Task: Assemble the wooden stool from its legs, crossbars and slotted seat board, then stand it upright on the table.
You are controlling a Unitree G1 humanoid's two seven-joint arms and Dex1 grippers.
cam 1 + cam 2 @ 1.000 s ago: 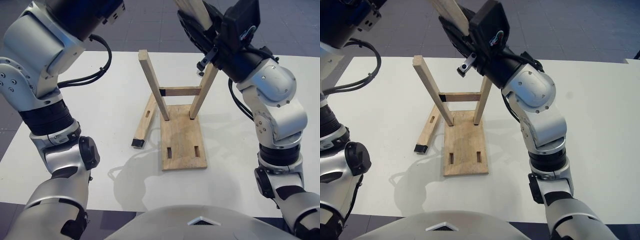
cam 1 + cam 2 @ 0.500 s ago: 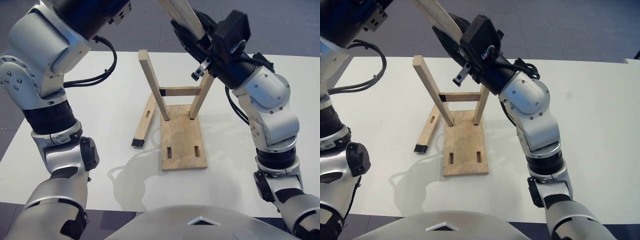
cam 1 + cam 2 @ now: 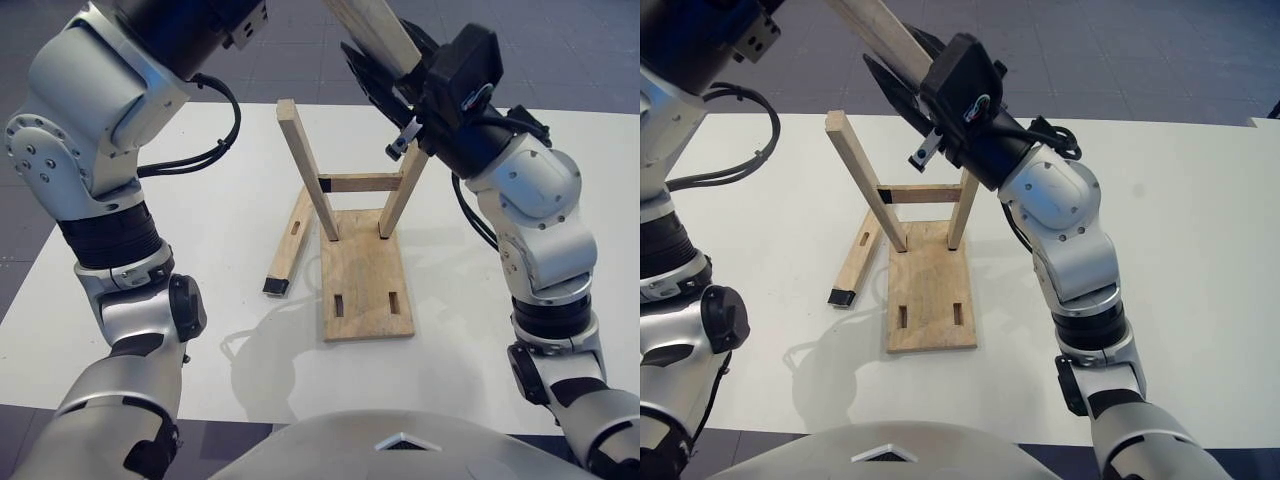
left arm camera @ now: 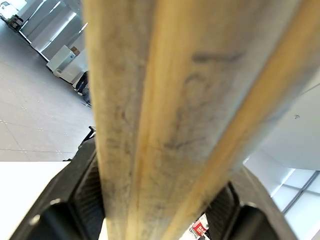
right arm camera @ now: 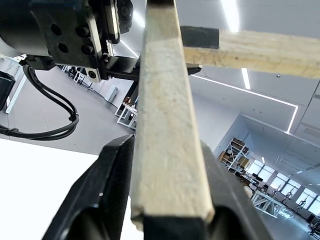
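Observation:
The slotted seat board [image 3: 365, 290] lies flat on the white table [image 3: 200, 230]. Two legs [image 3: 305, 165] [image 3: 405, 195] stand in its far slots, joined by a crossbar [image 3: 360, 183]. A loose leg [image 3: 290, 245] lies on the table beside the board's left edge. High above the far end, my right gripper [image 3: 385, 65] is opening around another wooden leg [image 5: 167, 125], which carries a black-tipped crossbar [image 5: 260, 50]. My left gripper [image 4: 160, 210] is raised at the upper left, its black fingers [image 4: 82, 195] shut on a wooden piece [image 4: 165, 120].
The board's two near slots [image 3: 338, 305] [image 3: 394, 300] are open. Bare table lies left and right of the stool parts. The table's front edge [image 3: 250, 405] is close to me.
My right gripper has swung its leg a little to the left and tilted it. The left arm has shifted slightly toward the right. The parts on the table have not moved.

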